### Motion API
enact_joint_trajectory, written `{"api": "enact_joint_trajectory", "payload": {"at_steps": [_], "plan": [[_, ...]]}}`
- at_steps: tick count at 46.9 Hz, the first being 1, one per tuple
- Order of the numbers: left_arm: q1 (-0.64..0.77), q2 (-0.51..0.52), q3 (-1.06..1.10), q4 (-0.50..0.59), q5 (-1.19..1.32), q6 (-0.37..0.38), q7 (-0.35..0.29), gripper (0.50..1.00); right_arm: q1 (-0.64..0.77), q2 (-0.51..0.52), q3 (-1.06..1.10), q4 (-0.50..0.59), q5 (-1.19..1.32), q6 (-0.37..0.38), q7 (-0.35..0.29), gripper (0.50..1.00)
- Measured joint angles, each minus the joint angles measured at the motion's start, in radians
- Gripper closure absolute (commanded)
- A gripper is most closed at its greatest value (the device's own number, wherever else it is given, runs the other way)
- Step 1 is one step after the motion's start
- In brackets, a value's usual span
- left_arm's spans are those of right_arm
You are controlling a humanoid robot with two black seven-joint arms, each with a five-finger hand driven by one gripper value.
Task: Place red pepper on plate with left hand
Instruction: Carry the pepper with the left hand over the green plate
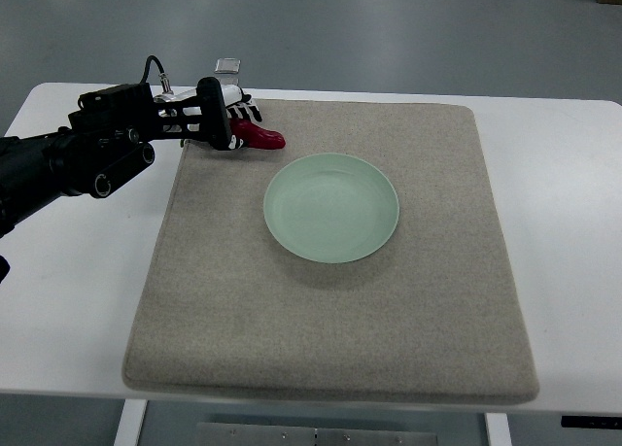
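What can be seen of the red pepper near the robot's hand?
The glossy dark red pepper lies roughly level at the far left corner of the grey felt mat, its rounded tip pointing right toward the empty pale green round plate, which it does not touch. Its left end is hidden among the fingers of the left hand, which close around it. No stem is visible.
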Motion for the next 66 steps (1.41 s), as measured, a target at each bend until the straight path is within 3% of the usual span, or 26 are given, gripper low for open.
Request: {"api": "enact_joint_trajectory", "payload": {"at_steps": [5, 27, 49, 58, 66], "plan": [[0.000, 0.000, 0.000, 0.001, 0.000, -0.006, 0.000, 1.000, 0.000, 0.000, 0.000, 0.000, 0.000, 0.000, 0.000, 0.568], [-0.024, 0.016, -0.019, -0.027, -0.025, -0.015, 0.000, 1.000, 0.000, 0.000, 0.000, 0.000, 0.000, 0.000, 0.000, 0.568], [-0.080, 0.083, -0.043, -0.375, -0.022, -0.014, 0.000, 1.000, 0.000, 0.000, 0.000, 0.000, 0.000, 0.000, 0.000, 0.568], [-0.084, 0.089, -0.035, -0.445, -0.010, -0.031, 0.000, 0.994, 0.000, 0.000, 0.000, 0.000, 0.000, 0.000, 0.000, 0.568], [-0.086, 0.089, -0.030, -0.489, -0.009, -0.089, 0.000, 0.988, 0.000, 0.000, 0.000, 0.000, 0.000, 0.000, 0.000, 0.568]]}}
